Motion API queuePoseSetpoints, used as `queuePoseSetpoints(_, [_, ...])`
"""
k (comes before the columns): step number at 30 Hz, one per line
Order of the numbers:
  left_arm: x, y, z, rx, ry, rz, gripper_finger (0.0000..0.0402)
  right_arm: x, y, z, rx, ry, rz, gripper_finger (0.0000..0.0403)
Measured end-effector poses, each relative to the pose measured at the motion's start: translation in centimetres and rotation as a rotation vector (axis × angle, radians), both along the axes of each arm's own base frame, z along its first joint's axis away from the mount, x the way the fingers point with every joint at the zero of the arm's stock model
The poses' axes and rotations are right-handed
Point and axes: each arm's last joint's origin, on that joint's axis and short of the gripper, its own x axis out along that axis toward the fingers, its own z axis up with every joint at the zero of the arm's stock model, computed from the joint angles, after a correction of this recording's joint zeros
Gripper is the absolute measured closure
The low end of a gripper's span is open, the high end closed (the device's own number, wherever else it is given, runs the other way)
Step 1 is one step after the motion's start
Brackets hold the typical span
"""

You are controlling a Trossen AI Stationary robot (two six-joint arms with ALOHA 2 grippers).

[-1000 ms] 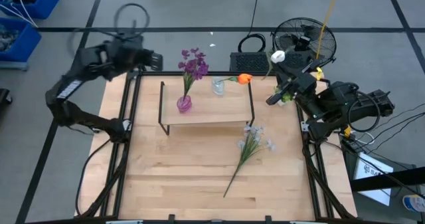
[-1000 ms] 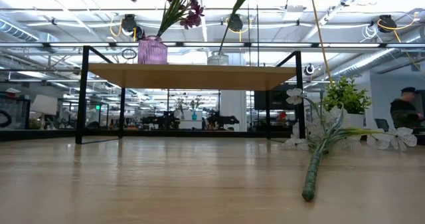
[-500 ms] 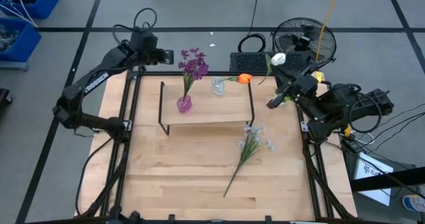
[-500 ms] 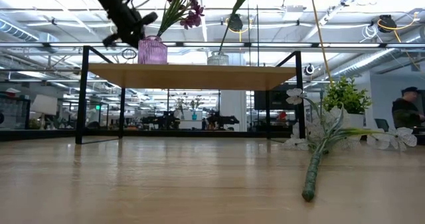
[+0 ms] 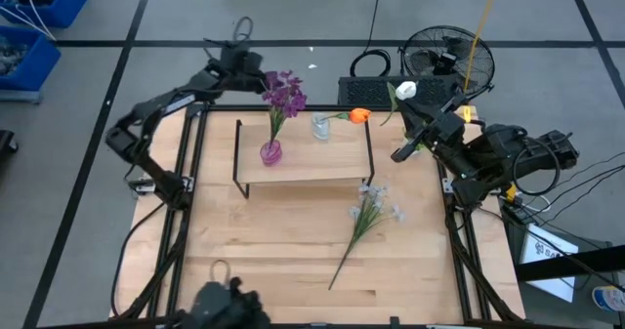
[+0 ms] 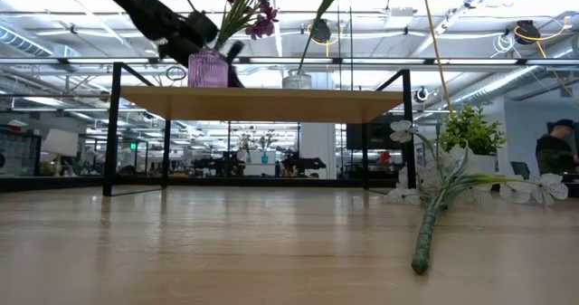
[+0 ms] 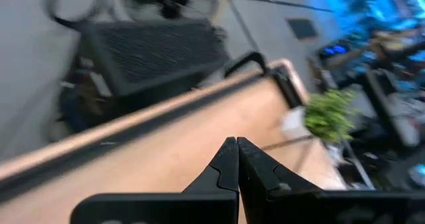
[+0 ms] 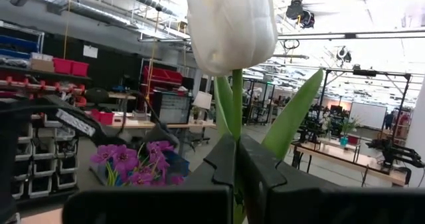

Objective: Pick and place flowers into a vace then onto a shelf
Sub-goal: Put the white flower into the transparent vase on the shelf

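My right gripper [image 8: 234,151] is shut on the white bud flower [image 8: 232,26], off the table's right far corner [image 5: 402,119]. The dark purple flowers [image 5: 285,93] stand in a pink vase [image 5: 270,153] on the shelf [image 5: 303,170]. The orange tulip [image 5: 360,116] stands in a clear glass vase [image 5: 320,127] beside it. The pale spray [image 5: 366,217] lies flat on the table before the shelf. My left gripper [image 7: 236,144] is shut and holds nothing; it hangs over the table's far edge beside the purple blooms [image 5: 252,67], behind the pink vase [image 6: 207,70]. My right gripper pinches the white flower's green stem [image 8: 236,127] between its two fingers, a little below the bud. The fingers come from the table's right, slanting slightly up, and lie across the stem. The flower stands upright, lifted clear, with bud and leaf above the fingers; the lower stem is hidden.
A leafy potted plant [image 5: 420,142] sits at the table's right edge by the right arm. A fan [image 5: 444,56] and a black box [image 5: 366,87] stand beyond the far edge. A dark object [image 5: 227,305] shows at the near edge. A person [image 6: 552,151] stands far behind.
My left arm has swung from beyond the far left corner toward the right along the far edge and has come down, ending beside the purple flowers and behind the pink vase. A dark object has come into view at the near edge.
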Motion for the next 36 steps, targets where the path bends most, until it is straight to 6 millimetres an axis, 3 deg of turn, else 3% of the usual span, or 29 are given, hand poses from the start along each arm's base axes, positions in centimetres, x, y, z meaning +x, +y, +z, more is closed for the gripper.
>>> queuePoseSetpoints(4, [2.8,0.2,-1.5,0.015,-0.072,-0.083,0.0402,0.0,0.0,0.0,0.000,0.000,0.000,0.0403])
queuePoseSetpoints(9, [5.1,-0.9,-1.8,0.047,-0.124,-0.148,0.0402,0.0,0.0,0.0,0.001,0.000,-0.001,0.0403])
queuePoseSetpoints(36, [8.4,-5.3,-2.5,0.181,0.000,-0.288,0.0402,0.2,0.0,-0.1,0.074,-0.063,0.030,0.0399])
